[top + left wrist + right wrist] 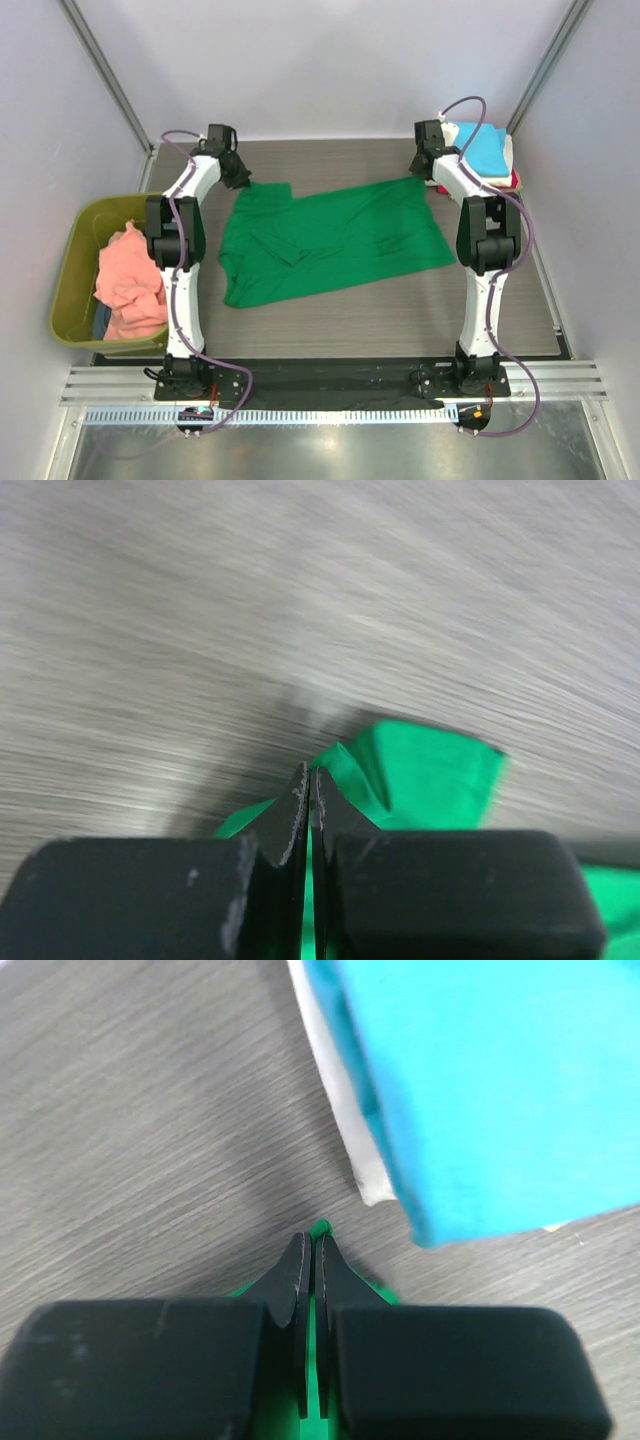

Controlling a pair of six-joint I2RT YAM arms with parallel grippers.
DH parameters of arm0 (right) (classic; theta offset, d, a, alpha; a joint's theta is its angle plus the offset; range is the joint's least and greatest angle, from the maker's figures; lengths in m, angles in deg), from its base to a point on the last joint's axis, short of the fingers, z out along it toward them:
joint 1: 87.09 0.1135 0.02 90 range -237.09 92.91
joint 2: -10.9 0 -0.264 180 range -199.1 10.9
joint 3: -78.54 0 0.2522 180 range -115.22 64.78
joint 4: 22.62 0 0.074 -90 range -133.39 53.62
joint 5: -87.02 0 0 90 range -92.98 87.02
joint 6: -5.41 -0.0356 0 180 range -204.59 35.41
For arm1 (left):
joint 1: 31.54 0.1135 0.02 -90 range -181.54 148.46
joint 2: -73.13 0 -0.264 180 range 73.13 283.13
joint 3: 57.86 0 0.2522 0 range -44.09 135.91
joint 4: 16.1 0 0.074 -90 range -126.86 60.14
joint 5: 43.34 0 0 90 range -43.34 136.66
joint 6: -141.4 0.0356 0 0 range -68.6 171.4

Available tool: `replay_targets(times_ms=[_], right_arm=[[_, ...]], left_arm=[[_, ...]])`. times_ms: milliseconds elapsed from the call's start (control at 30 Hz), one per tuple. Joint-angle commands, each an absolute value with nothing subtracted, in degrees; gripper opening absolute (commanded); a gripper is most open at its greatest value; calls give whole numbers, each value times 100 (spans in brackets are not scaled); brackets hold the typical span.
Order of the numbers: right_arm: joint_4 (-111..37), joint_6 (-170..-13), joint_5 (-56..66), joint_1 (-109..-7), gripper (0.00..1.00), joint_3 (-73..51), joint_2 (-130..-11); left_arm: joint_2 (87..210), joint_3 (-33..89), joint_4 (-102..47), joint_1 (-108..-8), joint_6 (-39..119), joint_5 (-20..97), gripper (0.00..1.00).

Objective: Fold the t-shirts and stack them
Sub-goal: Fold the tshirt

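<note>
Left gripper is pinching the far left corner of the bright green t-shirt, fingers pressed together on the cloth, while right gripper is pinching its far right corner the same way. That shirt is lying spread and wrinkled on the grey table between both arms. Folded cyan t-shirt is sitting atop a stack just right of that far right corner, and a salmon-pink t-shirt is lying crumpled in the olive tub well left of it.
</note>
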State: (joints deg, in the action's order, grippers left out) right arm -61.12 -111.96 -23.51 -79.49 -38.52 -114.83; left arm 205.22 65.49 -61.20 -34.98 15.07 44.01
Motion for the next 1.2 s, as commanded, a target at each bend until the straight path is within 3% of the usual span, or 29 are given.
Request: replay_targets(times_ms=[0, 133, 500, 900, 1167], right_arm=[[-5897, -11394, -2285, -8015, 1, -3630, -10969], [-5634, -11403, -1907, -8015, 1, -3191, -10592], [-5379, -11429, -1731, -8032, 1, -1935, -9547], [-5133, -11552, -1739, -8182, 1, -423, -8350], [-5071, -11570, -1669, -8322, 1, 71, -8060]], left_arm=[[20268, 7069, -6581, -3576, 1756, 4402, 0], [19794, 6955, -6801, -3576, 1879, 4560, 0], [18133, 4866, -6459, -3585, 1783, 4464, 0], [16543, 3370, -6282, -3822, 1730, 4622, 0], [15514, 2737, -6590, -4121, 1633, 5325, 0]])
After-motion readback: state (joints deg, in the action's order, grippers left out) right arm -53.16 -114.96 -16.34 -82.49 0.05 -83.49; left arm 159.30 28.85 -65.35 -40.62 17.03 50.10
